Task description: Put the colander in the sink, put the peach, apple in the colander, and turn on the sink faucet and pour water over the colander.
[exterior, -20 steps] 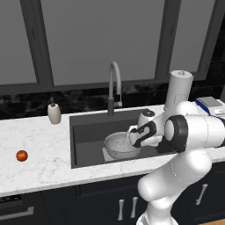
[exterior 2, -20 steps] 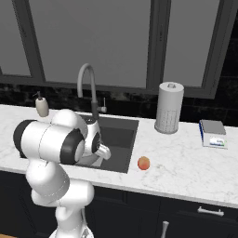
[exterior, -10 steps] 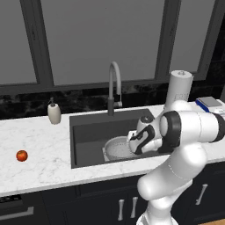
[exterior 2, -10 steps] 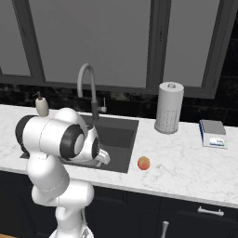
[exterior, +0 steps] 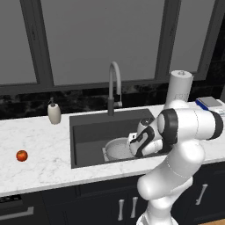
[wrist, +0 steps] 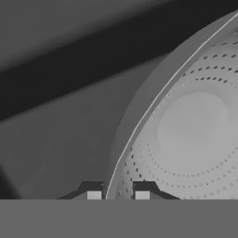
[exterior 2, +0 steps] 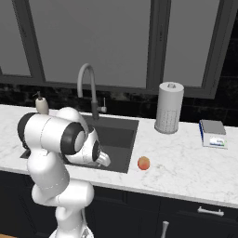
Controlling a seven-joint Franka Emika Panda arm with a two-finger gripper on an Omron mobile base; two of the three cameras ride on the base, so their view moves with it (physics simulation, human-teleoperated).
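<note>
The colander [exterior: 116,148], a pale perforated bowl, sits low in the dark sink [exterior: 88,128], near its front right. My gripper [exterior: 131,144] is open around the colander's right rim. In the hand view the fingertips [wrist: 94,195] straddle the rim of the colander [wrist: 190,135], with the sink floor [wrist: 56,121] behind. The red apple [exterior: 21,155] lies on the counter left of the sink. The paler peach [exterior 2: 143,163] lies on the counter right of the sink [exterior 2: 118,135]. The sink faucet [exterior: 114,83] arches over the back of the basin, with no water running.
A beige soap dispenser [exterior: 54,113] stands at the sink's back left. A paper towel roll [exterior 2: 168,108] and a small flat box [exterior 2: 213,134] sit on the counter to the right. Dark windows and a black backsplash run behind.
The arm has sunk lower and carried the colander slightly down and left inside the sink. The fruit has not moved.
</note>
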